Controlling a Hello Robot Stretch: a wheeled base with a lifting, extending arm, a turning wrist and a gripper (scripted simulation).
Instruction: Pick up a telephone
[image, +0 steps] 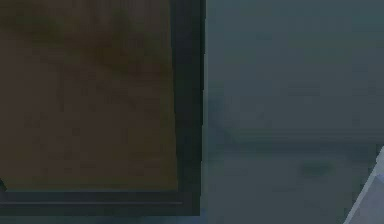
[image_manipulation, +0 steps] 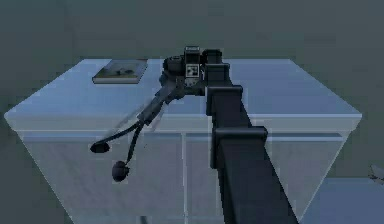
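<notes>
Arm side view: my dark square-bar arm (image_manipulation: 235, 140) runs up from the bottom edge over the pale blue-white box-shaped surface (image_manipulation: 300, 95) and ends at the two small white squares with black marks (image_manipulation: 190, 70). My hand (image_manipulation: 111, 158) sits to the view's left of those squares. Its dark body is above the surface's top. Two thin fingers (image_manipulation: 100, 147) slant down and toward the view's left, past the top's near edge. Their round dark pads sit in front of the surface's front panel (image_manipulation: 60, 170). Spread or pressed together: cannot tell from this. Behind the fingertips is just bare front panel with nothing hanging there, so I hold nothing. A flat grey rectangular slab (image_manipulation: 120, 72) lies on the surface's top, to the view's left of my hand's body and apart from it, higher in the picture than my fingertips, near the top's far-left corner. It could be the telephone; shape and colour don't settle it. Forward view: brown wood-look panel (image: 90, 95) on the view's left, dark frame (image: 192, 100) along its right edge and bottom, grey-blue wall (image: 290, 70) right of that.
</notes>
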